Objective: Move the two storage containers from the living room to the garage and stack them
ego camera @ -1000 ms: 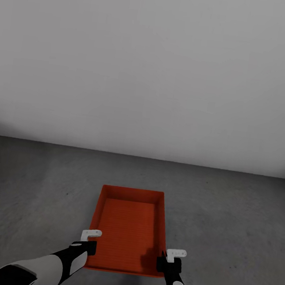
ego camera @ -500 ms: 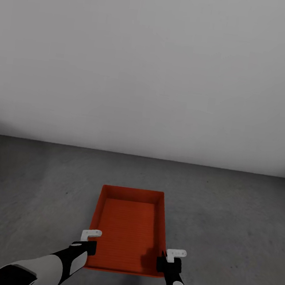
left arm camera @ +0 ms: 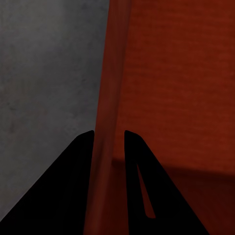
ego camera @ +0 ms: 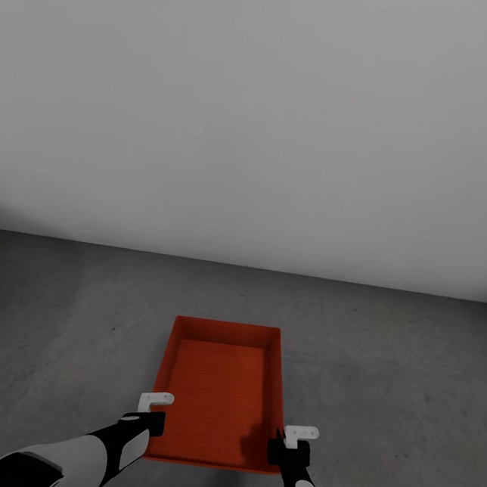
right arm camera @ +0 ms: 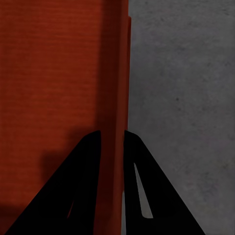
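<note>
Bare floor (ego camera: 394, 384) open both sides of bin (ego camera: 217, 393) & ahead up to wall (ego camera: 258, 123). Bin inside holds nothing. Left tool (ego camera: 148, 412) & right tool (ego camera: 291, 445) straddle side walls near front corners.

No readable text, label, brand, number or sign is found anywhere in these views.

Bin (ego camera: 217, 393): orange-red, finely ribbed base. Floor (ego camera: 396, 369): mottled dark grey. Wall (ego camera: 260, 108): plain pale grey. Arms black and white.
</note>
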### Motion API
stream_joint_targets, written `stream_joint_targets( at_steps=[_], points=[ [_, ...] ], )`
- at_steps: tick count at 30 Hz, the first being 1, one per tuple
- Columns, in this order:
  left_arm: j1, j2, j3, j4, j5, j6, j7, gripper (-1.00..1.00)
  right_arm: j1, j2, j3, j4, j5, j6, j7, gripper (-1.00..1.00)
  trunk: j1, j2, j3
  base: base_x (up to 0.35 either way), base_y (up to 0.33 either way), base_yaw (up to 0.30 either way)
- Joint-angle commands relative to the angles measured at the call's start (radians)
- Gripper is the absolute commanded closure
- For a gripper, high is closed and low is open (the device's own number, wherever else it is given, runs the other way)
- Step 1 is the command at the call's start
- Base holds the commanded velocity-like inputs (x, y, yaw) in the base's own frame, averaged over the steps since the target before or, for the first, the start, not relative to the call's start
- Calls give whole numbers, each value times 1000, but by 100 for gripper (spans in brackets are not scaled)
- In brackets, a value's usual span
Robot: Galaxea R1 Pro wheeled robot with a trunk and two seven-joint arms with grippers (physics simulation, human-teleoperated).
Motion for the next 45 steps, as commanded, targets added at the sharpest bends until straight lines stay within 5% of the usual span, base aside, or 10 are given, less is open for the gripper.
stream_joint_targets(
  at_steps=[1,11,31,45],
  points=[
    [-1,0,60,-1,5,-1,8,100,0,0,1,2,-8,-3,-12,100,0,0,-1,0,0,0],
    [-1,0,60,-1,5,-1,8,100,0,0,1,2,-8,-2,-12,100,0,0,-1,0,0,0],
    [-1,0,60,-1,6,-1,8,100,0,0,1,2,-8,-3,-12,100,46,-84,-38,0,0,0],
    [-1,0,60,-1,6,-1,8,100,0,0,1,2,-8,-2,-12,100,46,-84,-38,0,0,0]
  ],
)
